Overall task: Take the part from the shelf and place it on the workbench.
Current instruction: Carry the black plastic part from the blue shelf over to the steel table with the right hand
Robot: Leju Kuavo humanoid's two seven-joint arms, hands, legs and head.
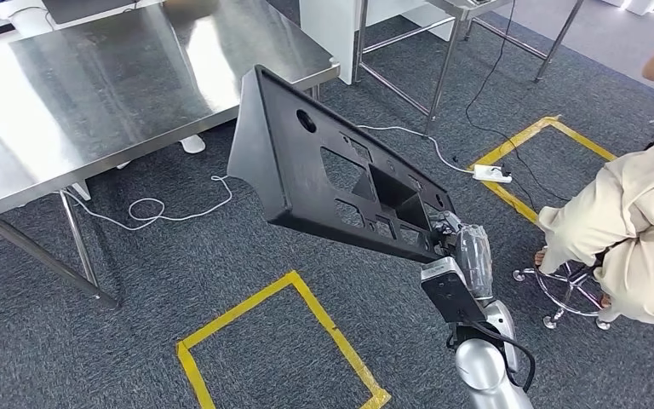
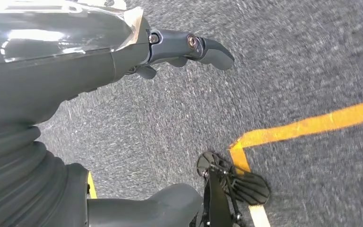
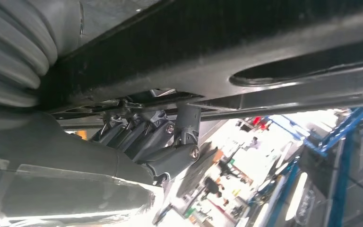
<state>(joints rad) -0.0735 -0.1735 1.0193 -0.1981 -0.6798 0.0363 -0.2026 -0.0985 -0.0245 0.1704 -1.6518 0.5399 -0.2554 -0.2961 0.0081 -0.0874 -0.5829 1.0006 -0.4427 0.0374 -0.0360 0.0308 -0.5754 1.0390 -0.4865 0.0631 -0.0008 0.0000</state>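
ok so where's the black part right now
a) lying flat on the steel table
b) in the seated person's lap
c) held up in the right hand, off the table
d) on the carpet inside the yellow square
c: the right hand grips the black part by its lower end, holding it tilted in the air in front of the steel table, not resting on it.

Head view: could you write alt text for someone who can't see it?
The robot's right hand holds a large black plastic part by one end, raised above grey carpet beside a shiny steel workbench. Yellow tape squares mark the floor, a white cable trails under the bench, and a person in beige sits on a stool at the right.
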